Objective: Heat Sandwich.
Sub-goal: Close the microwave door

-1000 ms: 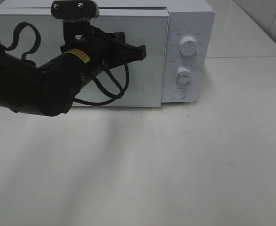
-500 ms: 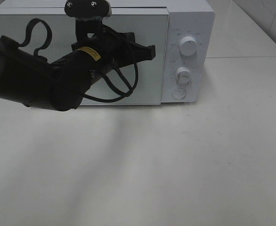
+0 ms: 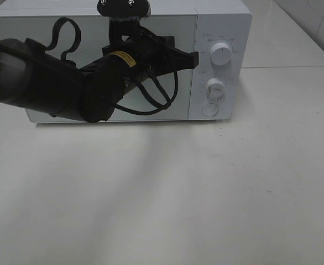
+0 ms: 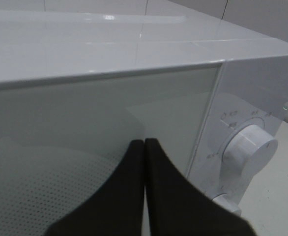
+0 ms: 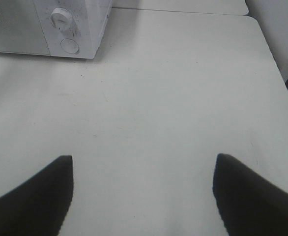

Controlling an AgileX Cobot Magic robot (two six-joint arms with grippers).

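Oven: white microwave at far edge of surface, left of ctr, front facing the high camera.
Door: shut, flush w/ body. Glass is frosted w/ a dotted mesh, so interior can't be read.
Panel: on oven's right end. Upper knob, lower knob and round button sit in one column, top to bottom. Both knobs white; printed marks around them too small to read.
Sandwich: not visible in any view; location cannot be told.
Left arm: black, comes in from surface's left edge and crosses the door front. Black cables loop beside it, and a yellow label shows near the wrist.
Left fingers: pressed together along their length, gripping nothing. Tips lie in front of door's right margin, just beside the seam w/ panel, approx level w/ upper knob. Contact w/ door: cannot tell.
Right fingers: wide apart, gripping nothing. They hang over bare surface, well apart from oven, w/ oven's panel end ahead of them. Seen in wrist view only.
Surface cond.: off-white, matte, w/ a few faint specks. Soft shadow lies in front of oven, below left arm.
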